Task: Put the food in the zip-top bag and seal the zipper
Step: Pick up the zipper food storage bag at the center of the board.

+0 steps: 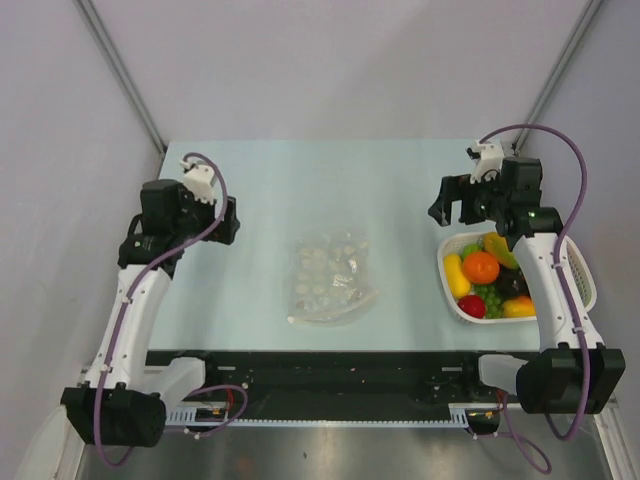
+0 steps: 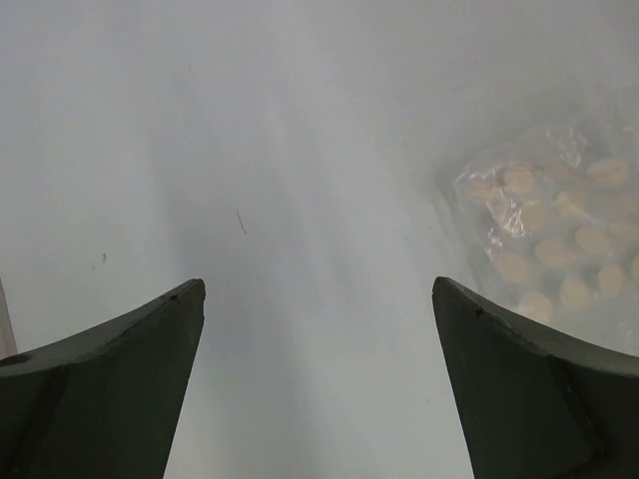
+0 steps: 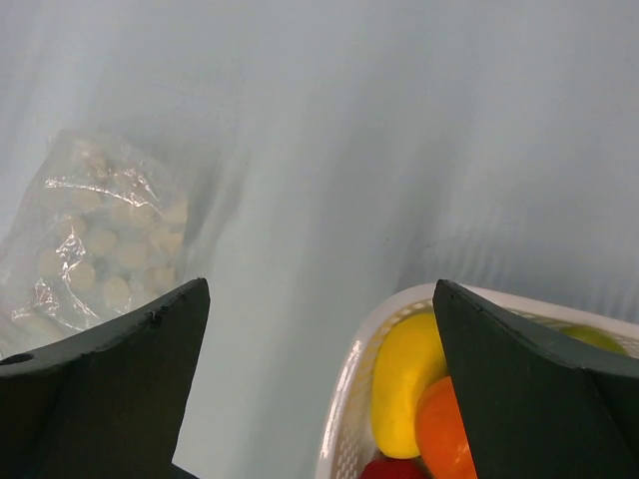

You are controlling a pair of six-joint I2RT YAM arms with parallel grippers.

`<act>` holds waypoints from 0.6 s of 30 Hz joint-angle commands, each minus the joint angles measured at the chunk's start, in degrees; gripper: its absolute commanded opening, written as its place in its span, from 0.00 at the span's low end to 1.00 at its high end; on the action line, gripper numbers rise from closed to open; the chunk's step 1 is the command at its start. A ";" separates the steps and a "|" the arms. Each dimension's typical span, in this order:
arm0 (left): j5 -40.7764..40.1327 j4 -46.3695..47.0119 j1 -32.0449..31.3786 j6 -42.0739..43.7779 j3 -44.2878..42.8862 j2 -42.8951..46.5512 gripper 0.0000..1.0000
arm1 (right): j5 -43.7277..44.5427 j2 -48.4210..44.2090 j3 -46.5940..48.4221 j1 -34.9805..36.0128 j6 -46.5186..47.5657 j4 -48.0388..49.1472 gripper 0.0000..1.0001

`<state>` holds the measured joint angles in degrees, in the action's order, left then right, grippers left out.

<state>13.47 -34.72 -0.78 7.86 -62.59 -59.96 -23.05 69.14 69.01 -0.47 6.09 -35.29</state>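
The left claw [image 1: 224, 221] is hanging over the table [image 1: 270, 180] near its left edge. Its two dark fingers are standing wide apart. In the left wrist view the left claw [image 2: 318, 285] is holding nothing and touching nothing, with only bare table showing between the fingers.

The right claw [image 1: 452, 212] is hovering near the right edge, just beyond the far rim of the white basket [image 1: 447, 287]. It too is gaping wide. In the right wrist view the right claw [image 3: 319, 285] is gripping nothing, and the basket [image 3: 347, 399] is showing below its right finger.

The zip-top bag [image 1: 330, 278] is lying flat and crinkled around the middle of the table, nearer the near edge than the far one and well apart from both claws. Whitish round marks are showing on the zip-top bag [image 2: 559, 239] in the left wrist view, and the zip-top bag [image 3: 100, 239] is lying off to the left in the right wrist view. The zipper [image 1: 335, 311] is running along the bag's near edge; whether it is sealed cannot be told.

All the food is sitting in the basket by the near right corner: a yellow mango [image 1: 455, 273], an orange [image 1: 481, 266], green grapes [image 1: 487, 295] and a red piece [image 1: 471, 306].
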 commanded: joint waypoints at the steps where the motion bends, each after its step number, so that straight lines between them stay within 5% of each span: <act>1: -0.11 1.24 -4.92 12.77 4.82 4.32 1.00 | -3.40 0.03 -0.63 0.29 -0.20 0.92 1.00; 5: 1.38 -0.17 -11.42 23.85 10.28 6.87 1.00 | -3.67 0.90 -0.99 1.70 -0.37 1.28 1.00; 18: -10.66 27.58 -44.11 21.50 35.24 16.46 1.00 | -0.07 3.98 -1.51 1.70 1.21 0.92 1.00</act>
<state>8.45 -20.34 -39.09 28.67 -31.16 -43.86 -24.82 72.34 67.75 1.17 6.20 -35.29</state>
